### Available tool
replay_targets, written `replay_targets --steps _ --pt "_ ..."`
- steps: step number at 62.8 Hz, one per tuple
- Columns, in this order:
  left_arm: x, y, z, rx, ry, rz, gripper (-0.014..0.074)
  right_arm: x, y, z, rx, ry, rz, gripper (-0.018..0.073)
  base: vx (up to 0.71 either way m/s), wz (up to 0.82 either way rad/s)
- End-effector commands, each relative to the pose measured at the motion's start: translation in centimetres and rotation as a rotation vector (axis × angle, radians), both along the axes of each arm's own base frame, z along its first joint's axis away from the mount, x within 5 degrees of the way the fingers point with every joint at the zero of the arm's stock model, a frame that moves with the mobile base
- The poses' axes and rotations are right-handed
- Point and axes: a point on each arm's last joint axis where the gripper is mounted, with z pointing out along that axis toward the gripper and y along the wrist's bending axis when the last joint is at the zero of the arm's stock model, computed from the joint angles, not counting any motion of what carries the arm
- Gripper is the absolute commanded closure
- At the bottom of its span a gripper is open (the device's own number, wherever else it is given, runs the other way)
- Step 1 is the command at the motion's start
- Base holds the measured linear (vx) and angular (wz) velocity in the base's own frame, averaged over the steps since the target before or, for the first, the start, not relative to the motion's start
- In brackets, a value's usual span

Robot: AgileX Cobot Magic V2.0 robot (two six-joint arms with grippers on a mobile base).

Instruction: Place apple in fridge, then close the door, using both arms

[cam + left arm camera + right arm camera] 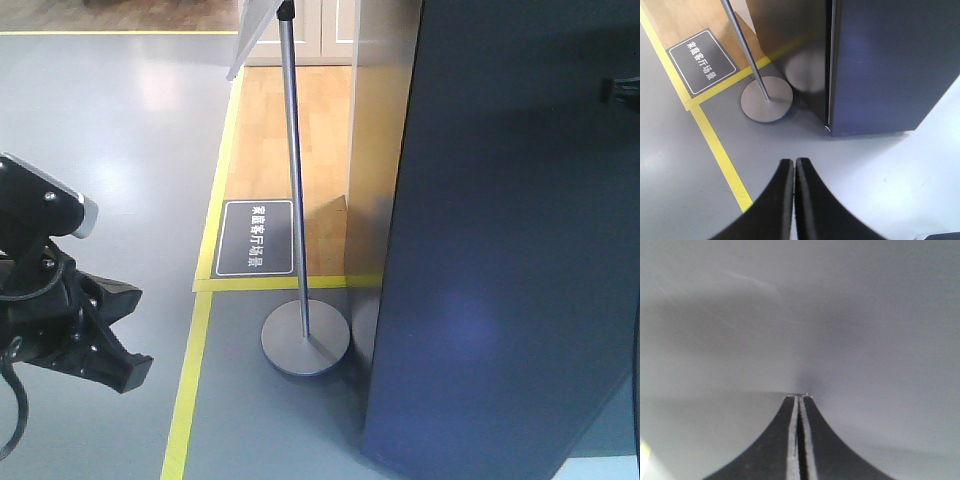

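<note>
The fridge (385,150) stands at the right, and its dark blue-grey door (520,250) faces me. In the left wrist view the door (880,65) stands partly open, swung out from the fridge body (790,50). The apple is out of view. My left gripper (125,370) hangs low at the left, well away from the fridge. Its black fingers (785,200) are pressed together, shut on nothing, above the grey floor. My right gripper (799,399) is shut too. Its tips are at or very near a plain grey surface that fills that view.
A sign stand with a metal pole (292,170) and a round grey base (305,337) stands just left of the fridge. Yellow floor tape (190,380) borders a wooden floor patch (300,130) that carries a black floor label (256,237).
</note>
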Motion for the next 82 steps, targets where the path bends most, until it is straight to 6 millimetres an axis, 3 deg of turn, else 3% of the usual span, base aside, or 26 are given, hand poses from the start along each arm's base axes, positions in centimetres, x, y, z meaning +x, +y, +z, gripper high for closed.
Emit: replay_targets --steps 1,29,42,51,58,69,82 --pt "0.1 -0.1 1.5 -0.054 -0.078 -0.001 0.0603 1.5 -0.4 2.5 -0.04 -0.161 0.012 0.0563 0.0 0.0" --pt "0.1 -0.1 1.5 -0.054 -0.078 -0.001 0.0603 9.2 -1.3 1.2 -0.048 -0.164 0.015 0.0563 0.0 0.0" --pt "0.1 -0.1 1.5 -0.054 -0.078 -0.001 0.0603 10.9 -1.6 1.2 -0.034 -0.112 0.0 0.0563 0.0 0.0" --pt "0.1 -0.1 1.5 -0.054 -0.077 -0.001 0.0603 10.3 -1.3 1.4 -0.047 -0.083 0.008 0.0563 0.0 0.0" --pt "0.1 -0.1 1.5 -0.053 -0.077 0.0 0.0603 8.6 0.0 1.5 -0.064 -0.068 0.04 0.0563 0.0 0.0" --pt "0.1 -0.1 1.5 -0.054 -0.078 -0.001 0.0603 5.2 1.7 0.8 -0.062 -0.05 0.082 0.0563 0.0 0.0" --pt "0.1 -0.1 1.5 -0.054 -0.078 -0.001 0.0603 0.3 3.3 -0.2 -0.084 0.091 0.125 0.0563 0.0 0.0"
